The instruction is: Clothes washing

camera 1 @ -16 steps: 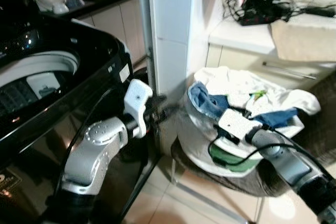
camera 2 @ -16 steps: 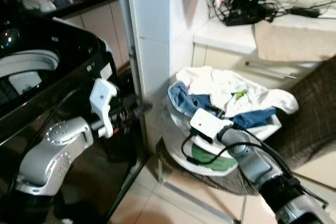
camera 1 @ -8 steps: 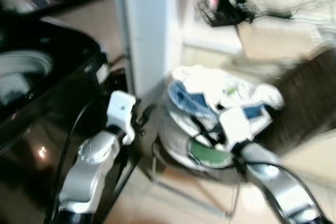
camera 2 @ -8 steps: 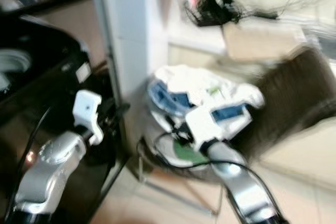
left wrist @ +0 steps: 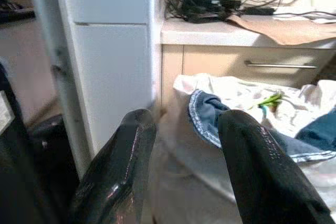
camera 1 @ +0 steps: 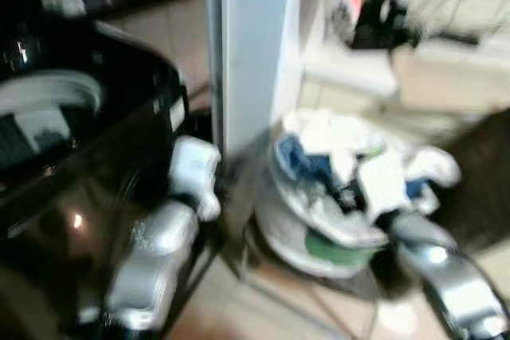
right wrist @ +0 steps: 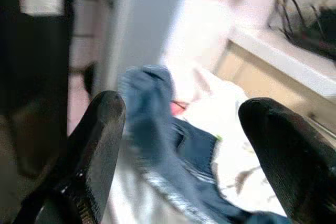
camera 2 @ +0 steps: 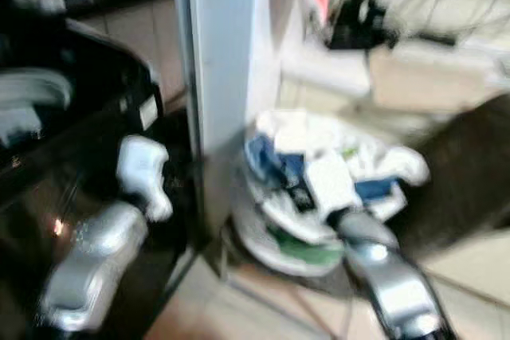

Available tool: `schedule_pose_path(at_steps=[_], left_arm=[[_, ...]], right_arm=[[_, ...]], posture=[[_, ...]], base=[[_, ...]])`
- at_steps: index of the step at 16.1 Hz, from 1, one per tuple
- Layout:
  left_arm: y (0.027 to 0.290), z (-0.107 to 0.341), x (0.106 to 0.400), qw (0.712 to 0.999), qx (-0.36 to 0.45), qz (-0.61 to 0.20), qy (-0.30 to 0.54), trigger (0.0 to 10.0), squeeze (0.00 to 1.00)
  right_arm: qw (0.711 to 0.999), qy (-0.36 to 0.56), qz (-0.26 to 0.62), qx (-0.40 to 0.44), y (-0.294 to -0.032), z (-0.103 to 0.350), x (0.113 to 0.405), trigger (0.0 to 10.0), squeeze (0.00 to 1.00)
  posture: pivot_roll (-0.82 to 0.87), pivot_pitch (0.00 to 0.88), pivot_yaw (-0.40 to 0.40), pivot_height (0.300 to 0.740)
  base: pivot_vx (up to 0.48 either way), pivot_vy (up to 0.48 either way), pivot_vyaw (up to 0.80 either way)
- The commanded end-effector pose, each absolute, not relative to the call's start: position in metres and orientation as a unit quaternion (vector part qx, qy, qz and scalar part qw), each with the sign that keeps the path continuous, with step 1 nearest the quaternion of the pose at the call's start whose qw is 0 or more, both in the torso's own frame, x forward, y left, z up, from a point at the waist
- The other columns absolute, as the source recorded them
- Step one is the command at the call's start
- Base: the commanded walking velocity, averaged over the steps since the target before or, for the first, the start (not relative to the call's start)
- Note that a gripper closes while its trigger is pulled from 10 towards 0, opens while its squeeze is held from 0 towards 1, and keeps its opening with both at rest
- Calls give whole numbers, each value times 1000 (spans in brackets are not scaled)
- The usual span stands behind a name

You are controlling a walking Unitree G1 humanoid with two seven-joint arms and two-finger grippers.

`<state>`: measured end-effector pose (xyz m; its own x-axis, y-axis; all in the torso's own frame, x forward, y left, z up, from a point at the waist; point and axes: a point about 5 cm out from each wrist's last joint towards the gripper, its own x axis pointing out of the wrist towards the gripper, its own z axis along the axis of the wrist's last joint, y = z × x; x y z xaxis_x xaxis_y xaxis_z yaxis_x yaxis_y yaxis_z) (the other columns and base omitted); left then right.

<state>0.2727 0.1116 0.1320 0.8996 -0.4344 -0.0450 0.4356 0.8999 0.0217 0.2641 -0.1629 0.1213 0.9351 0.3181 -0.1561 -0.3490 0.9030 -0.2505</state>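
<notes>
We see a white pillar (camera 1: 253,53) crowding between the black washer (camera 1: 88,125) and the laundry basket (camera 1: 319,228).

Pale tiled floor (camera 1: 239,308) carries black top-loading washing machine (camera 1: 88,157) at left, white pillar (camera 1: 251,45) beside it, metal-legged stool (camera 1: 335,292) at right of pillar. Stool bears round white laundry basket (left wrist: 210,171), heaped with white and blue clothes (left wrist: 252,114). Behind basket, cream cabinet with white countertop (left wrist: 236,31); on countertop, tangle of black cables (left wrist: 202,1) and brown paper sheet (left wrist: 283,24).
</notes>
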Motion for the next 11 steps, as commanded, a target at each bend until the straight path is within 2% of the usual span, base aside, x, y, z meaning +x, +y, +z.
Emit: schedule_pose_path(at_steps=[1, 6, 9, 11], left_arm=[[124, 136, 276, 979, 27, -202, 15, 10000, 0], [122, 136, 276, 977, 27, -210, 15, 10000, 0], [122, 136, 277, 976, 26, -213, 18, 10000, 0], [119, 139, 273, 972, 7, -235, 7, 10000, 0]], right_arm=[[973, 50, 189, -126, -153, 124, 264, 10000, 0], [974, 58, 188, -117, -152, 122, 260, 10000, 0], [969, 62, 194, -139, -152, 120, 259, 10000, 0], [962, 65, 202, -169, -154, 120, 260, 10000, 0]], posture=[[-60, 0, -44, 740], [-60, 0, -29, 740], [-61, 0, -18, 740], [-62, 0, -14, 740]], base=[[352, 0, 0], [353, 0, 0], [336, 0, 0], [0, 0, 0]])
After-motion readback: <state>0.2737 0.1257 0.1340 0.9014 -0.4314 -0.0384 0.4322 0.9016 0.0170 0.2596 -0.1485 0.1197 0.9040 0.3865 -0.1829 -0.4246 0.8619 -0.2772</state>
